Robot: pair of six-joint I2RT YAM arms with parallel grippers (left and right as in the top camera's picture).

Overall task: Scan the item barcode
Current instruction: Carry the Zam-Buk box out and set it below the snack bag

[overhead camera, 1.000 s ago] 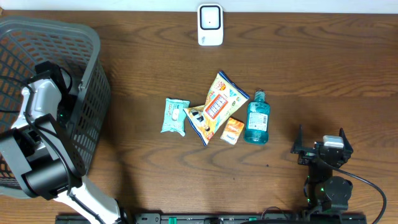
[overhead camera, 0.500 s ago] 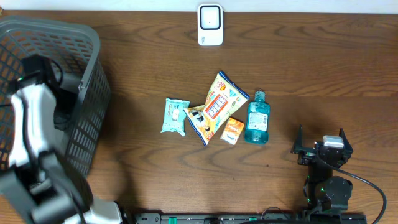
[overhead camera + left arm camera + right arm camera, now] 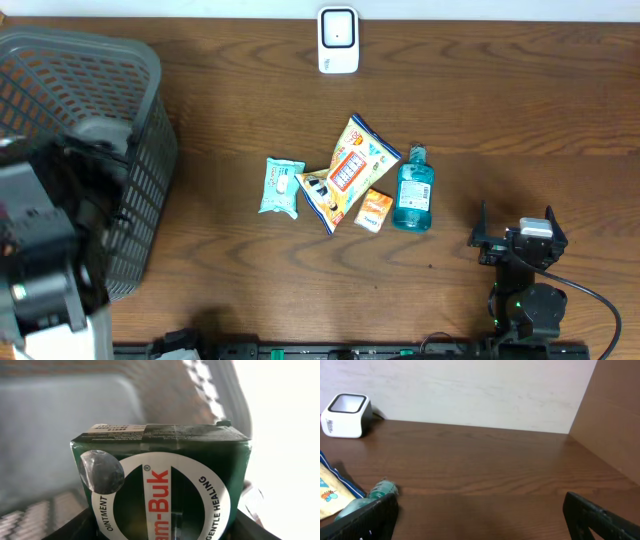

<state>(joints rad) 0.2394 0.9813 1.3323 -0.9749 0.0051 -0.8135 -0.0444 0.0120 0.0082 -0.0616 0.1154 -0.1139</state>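
Note:
A dark green ointment box (image 3: 160, 470) with a white ring label and red lettering fills the left wrist view. My left gripper (image 3: 162, 532) is shut on it, a dark finger at each lower side. No barcode can be made out on the faces that show. In the overhead view the left arm (image 3: 45, 250) is a large blur over the basket's near side and hides the box. The white scanner (image 3: 338, 40) stands at the table's far edge, also seen as the white scanner (image 3: 345, 408) from the right wrist. My right gripper (image 3: 520, 238) rests open at the front right, holding nothing.
A grey mesh basket (image 3: 150, 70) stands at the far left. Mid-table lie a teal wipes pack (image 3: 282, 187), one snack bag (image 3: 350, 165), a small orange packet (image 3: 374, 210) and a blue mouthwash bottle (image 3: 413, 193).
The left arm has lifted out of the basket toward the camera, growing large and blurred in the overhead view. The right arm has stayed still.

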